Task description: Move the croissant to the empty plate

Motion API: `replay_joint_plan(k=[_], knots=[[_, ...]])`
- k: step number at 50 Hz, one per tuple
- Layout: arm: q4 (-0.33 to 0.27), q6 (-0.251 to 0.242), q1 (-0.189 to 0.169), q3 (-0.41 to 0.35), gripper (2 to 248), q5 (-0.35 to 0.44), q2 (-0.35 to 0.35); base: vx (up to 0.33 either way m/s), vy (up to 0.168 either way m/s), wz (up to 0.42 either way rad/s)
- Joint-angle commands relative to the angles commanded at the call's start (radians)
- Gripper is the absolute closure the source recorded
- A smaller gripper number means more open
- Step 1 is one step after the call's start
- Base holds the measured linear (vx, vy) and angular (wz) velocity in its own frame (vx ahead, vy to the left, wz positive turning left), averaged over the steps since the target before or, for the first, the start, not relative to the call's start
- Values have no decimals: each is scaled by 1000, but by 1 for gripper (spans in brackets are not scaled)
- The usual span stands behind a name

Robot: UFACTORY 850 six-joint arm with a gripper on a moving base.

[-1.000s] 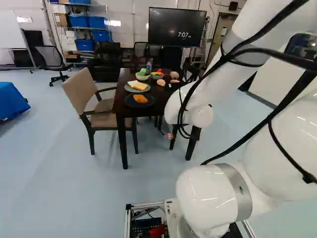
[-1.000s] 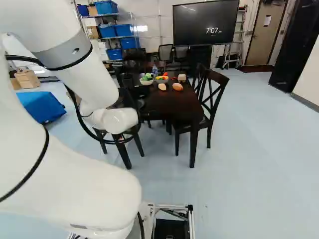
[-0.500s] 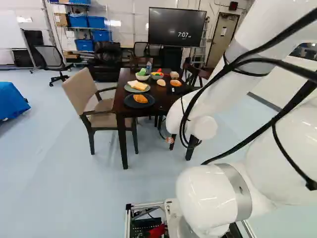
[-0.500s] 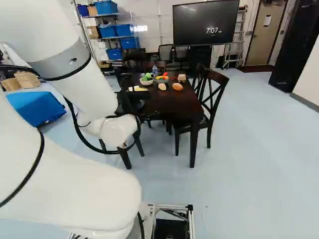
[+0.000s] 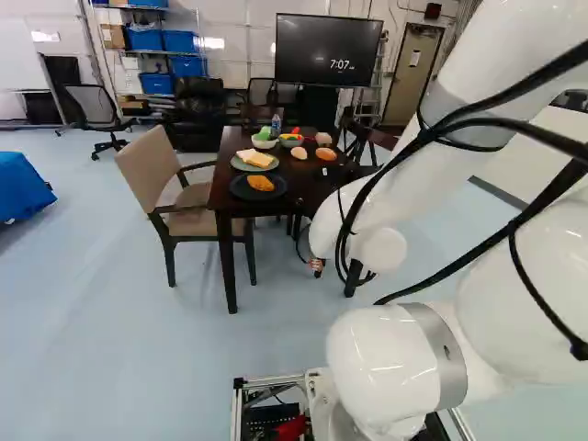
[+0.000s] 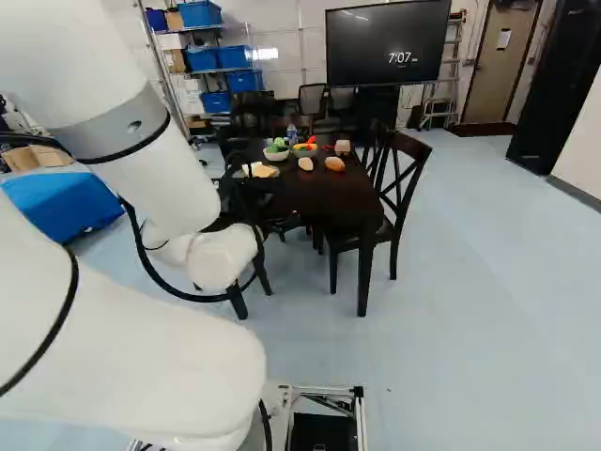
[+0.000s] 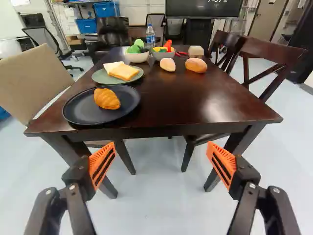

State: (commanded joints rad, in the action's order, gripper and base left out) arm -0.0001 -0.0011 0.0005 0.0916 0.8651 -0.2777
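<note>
1. Far left, a beige chair [image 7: 30,83] stands against the counter [image 7: 205,100].
2. At the counter's near left, the croissant [image 7: 106,98] lies on the dark plate [image 7: 128,104], alone there and well inside the rim.
3. Just beyond, the green plate [image 7: 100,77] carries bread slices [image 7: 123,72], so it is not the empty one. No bare plate shows; the dark plate would be bare but for the croissant. I judge the move is probably done, though where the croissant started cannot be told from here.
4. In the middle, short of the counter's near edge, the pincer [image 7: 162,154] stands wide open, holding nothing and well apart from the croissant.
5. Farther right, the bread rolls [image 7: 195,65] sit on the bare counter and need no handling. If the dark plate is the goal, only backing the arm clear seems left.
</note>
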Motion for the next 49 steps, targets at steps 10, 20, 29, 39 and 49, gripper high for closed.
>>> replay_joint_plan(k=[10, 20, 29, 39, 49], knots=[[0, 1, -1, -4, 3, 7, -1, 0, 0, 0], [0, 1, -1, -4, 3, 8, -2, 0, 0, 0], [0, 1, -1, -4, 3, 8, -2, 0, 0, 0], [0, 1, -1, -4, 3, 8, -2, 0, 0, 0], [0, 1, -1, -4, 3, 8, -2, 0, 0, 0]])
